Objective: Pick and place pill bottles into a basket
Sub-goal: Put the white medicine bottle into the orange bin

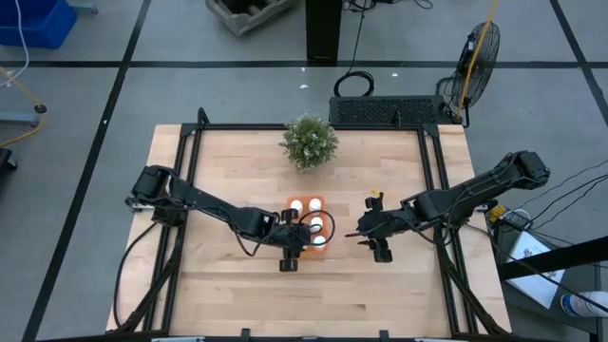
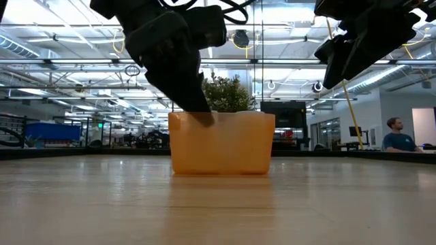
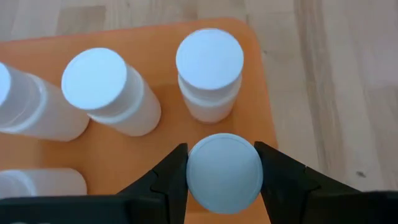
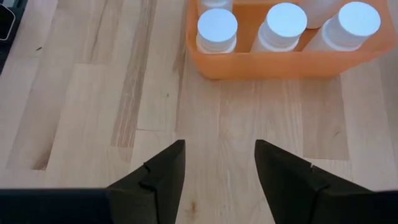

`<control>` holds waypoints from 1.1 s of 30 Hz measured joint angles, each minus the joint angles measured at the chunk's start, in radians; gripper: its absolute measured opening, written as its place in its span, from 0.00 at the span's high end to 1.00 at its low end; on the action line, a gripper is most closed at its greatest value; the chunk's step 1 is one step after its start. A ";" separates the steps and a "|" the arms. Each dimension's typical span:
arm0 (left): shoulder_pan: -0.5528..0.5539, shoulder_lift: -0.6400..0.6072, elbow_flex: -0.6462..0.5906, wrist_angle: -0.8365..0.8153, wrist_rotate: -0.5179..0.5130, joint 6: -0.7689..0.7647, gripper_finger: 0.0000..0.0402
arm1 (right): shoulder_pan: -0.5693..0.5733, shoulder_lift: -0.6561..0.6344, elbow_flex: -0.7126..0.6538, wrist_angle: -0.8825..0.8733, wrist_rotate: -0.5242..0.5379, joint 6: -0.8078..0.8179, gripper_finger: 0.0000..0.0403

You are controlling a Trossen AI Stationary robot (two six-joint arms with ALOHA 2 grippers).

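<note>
The orange tray sits at the table's middle; in the low view it stands in front of the plant. My left gripper reaches down into the tray's near left corner and is shut on a white pill bottle. Several other white bottles stand in the tray, among them one just beyond the held one and one beside it. My right gripper hovers open and empty over bare wood to the right of the tray, its fingers pointing toward the tray. My left gripper pinches the bottle's white cap between its two fingers, one on each side. The fingers come from above, pointing down into the tray. The bottle stays upright over the tray floor; whether its base rests on the floor is hidden by the cap.
A bushy green potted plant stands on the table just behind the tray. Bare wood lies on the near side and to both sides of the tray. A black frame runs along the table's edges. A person sits in the room beyond.
</note>
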 joint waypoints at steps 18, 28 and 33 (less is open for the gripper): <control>0.020 -0.021 -0.034 0.024 -0.003 -0.017 0.60 | 0.000 0.000 0.000 0.008 -0.001 0.011 0.55; 0.036 -0.034 -0.035 -0.002 -0.004 -0.005 0.60 | 0.000 0.000 0.000 0.013 0.000 0.011 0.55; 0.036 -0.034 -0.035 -0.001 0.012 -0.008 0.60 | 0.000 0.000 0.000 0.012 0.000 0.004 0.55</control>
